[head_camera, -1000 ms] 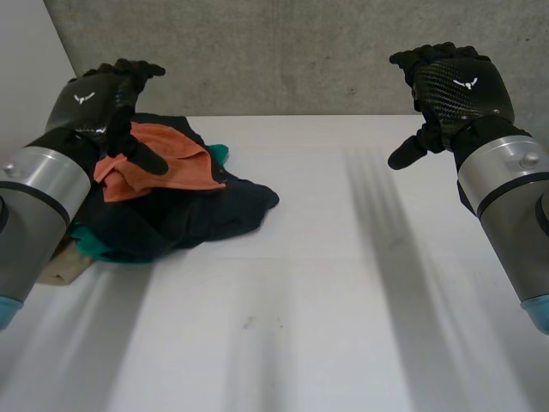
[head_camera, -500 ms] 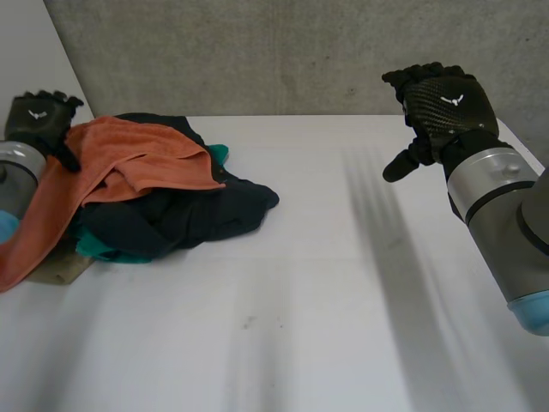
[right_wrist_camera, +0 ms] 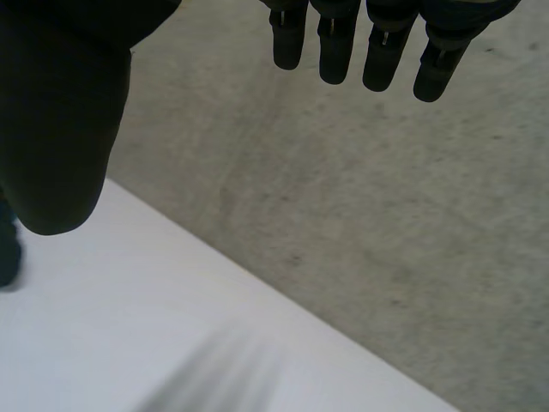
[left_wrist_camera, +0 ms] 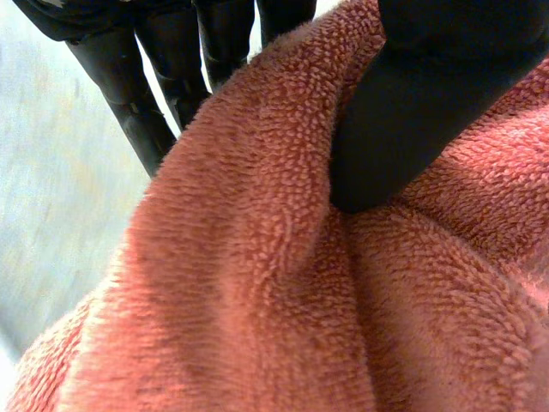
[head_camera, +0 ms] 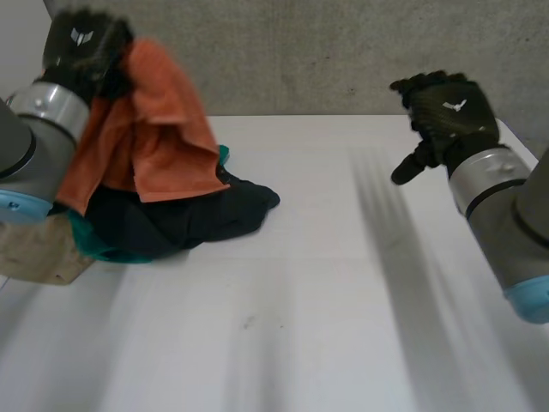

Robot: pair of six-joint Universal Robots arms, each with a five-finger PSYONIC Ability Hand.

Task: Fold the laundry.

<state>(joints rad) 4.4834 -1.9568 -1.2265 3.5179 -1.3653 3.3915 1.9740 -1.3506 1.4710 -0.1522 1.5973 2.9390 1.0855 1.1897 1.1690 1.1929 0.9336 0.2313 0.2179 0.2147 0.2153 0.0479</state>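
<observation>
Head view: the orange terry-cloth towel (head_camera: 163, 129) hangs above the heap of dark navy and teal garments (head_camera: 189, 215) at the white surface's (head_camera: 343, 300) left side, pinched in the left hand (head_camera: 81, 47). The right hand (head_camera: 446, 116) hovers well apart, relaxed and empty. Probable step: separating one item. The next move calls for spreading it flat. The towel's lower corners are visible beside the left arm (head_camera: 39, 146).

- Laundry pile (head_camera: 197, 215): on the table (head_camera: 343, 300), far left.
- Towel (head_camera: 154, 137): hanging from the left hand (head_camera: 81, 43), over the pile.
- Right hand (head_camera: 446, 116): above the table's far right.
- Wall (head_camera: 300, 51): behind the table.
</observation>
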